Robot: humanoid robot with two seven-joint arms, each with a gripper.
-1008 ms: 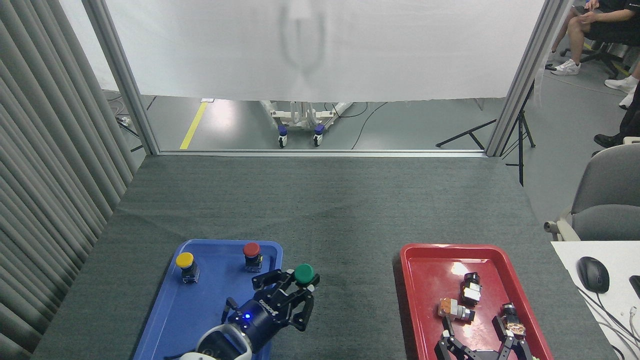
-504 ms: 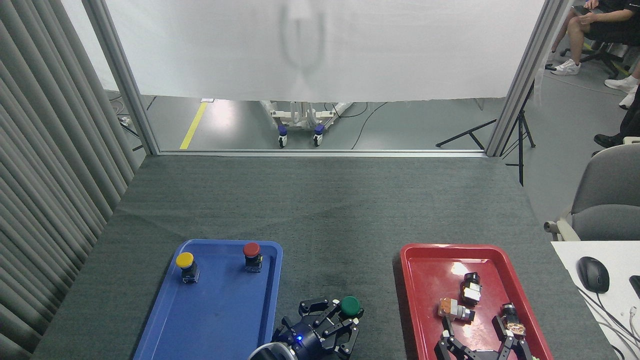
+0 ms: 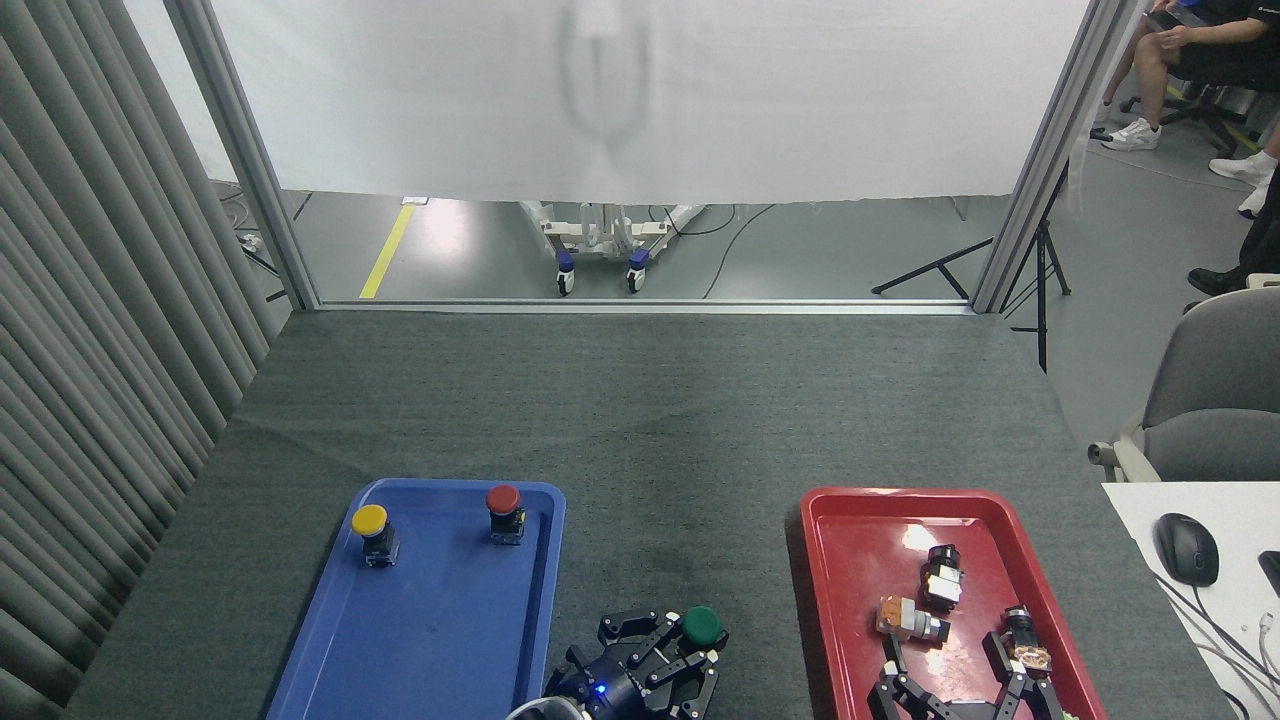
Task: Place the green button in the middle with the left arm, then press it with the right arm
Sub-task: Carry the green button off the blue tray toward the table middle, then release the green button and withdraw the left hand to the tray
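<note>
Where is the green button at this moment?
In the head view, the green button is near the bottom centre, between the blue tray and the red tray, over the grey cloth, in the left gripper.

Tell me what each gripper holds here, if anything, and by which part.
The left gripper holds the green button, its fingers closed on the base below the green cap. The right gripper is open over the red tray, holding nothing.
</note>
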